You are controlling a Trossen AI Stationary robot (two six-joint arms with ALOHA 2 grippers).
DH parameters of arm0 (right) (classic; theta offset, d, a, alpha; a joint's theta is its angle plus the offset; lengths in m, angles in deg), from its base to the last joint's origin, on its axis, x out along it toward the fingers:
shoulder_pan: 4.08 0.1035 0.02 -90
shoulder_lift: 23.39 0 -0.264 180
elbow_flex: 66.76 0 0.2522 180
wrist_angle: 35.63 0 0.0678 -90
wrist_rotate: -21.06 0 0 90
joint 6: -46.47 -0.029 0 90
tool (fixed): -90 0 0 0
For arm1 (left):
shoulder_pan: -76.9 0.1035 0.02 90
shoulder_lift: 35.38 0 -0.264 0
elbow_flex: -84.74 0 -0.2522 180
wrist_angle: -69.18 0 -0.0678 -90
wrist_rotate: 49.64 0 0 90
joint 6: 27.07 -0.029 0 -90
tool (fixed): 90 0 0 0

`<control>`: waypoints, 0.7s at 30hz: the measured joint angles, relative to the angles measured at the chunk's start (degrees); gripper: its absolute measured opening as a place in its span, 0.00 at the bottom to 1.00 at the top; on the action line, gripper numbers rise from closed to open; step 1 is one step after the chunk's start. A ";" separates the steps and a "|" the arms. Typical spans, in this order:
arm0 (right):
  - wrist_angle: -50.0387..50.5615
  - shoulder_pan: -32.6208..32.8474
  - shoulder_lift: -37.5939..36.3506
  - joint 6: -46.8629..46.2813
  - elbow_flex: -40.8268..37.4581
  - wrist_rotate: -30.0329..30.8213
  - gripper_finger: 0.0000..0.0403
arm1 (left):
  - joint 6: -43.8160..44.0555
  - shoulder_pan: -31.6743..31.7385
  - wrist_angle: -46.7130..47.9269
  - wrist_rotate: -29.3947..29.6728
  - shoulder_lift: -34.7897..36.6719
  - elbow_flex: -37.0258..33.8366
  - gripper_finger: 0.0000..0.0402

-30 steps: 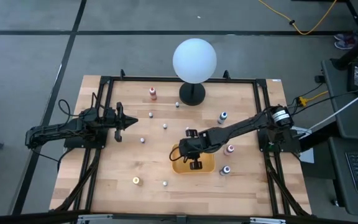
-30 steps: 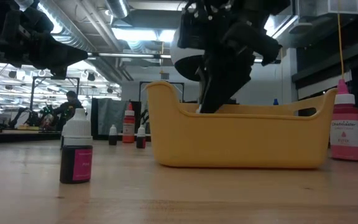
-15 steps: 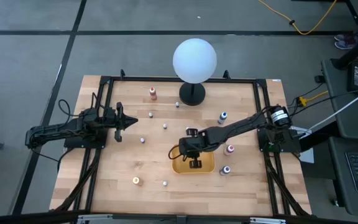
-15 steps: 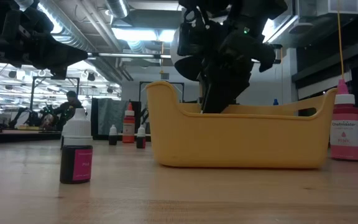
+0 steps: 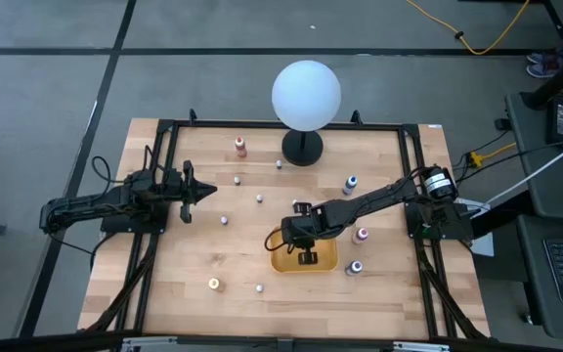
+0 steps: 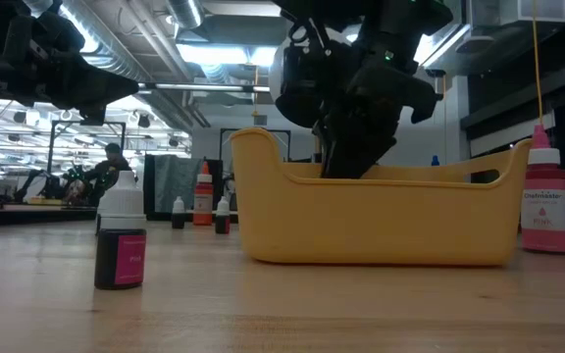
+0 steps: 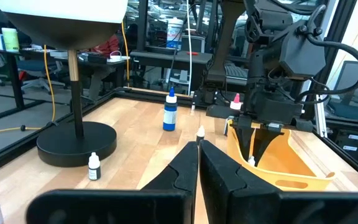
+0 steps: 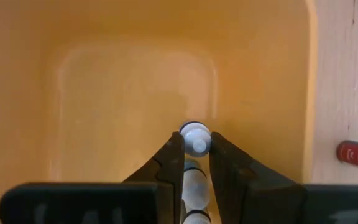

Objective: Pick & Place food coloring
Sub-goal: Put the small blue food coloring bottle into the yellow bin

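Item: small capped bottle [image 8: 196,140], gripped by right end effector [image 8: 195,163] inside yellow bin [image 5: 326,262]. I am lowering it to the floor before releasing, keeping clear of walls. Left end effector [image 5: 206,192] closed, idling far left.

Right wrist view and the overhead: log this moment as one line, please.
right gripper: shut on small white-capped bottle, inside yellow plastic bin | left gripper: shut, empty, waiting at table's left | bottle not yet released

White globe lamp [image 5: 306,95] on black base, table [image 5: 203,259] far edge; bg person [image 6: 112,157] seated.
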 joint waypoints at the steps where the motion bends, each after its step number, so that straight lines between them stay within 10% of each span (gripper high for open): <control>1: 0.00 -0.02 0.00 -0.01 0.00 0.00 0.18 | 0.00 0.00 0.01 -0.01 0.00 0.01 0.03; 21: -0.02 0.00 0.00 -0.12 0.00 -0.02 0.25 | 0.00 0.00 0.02 0.00 -0.02 -0.01 0.03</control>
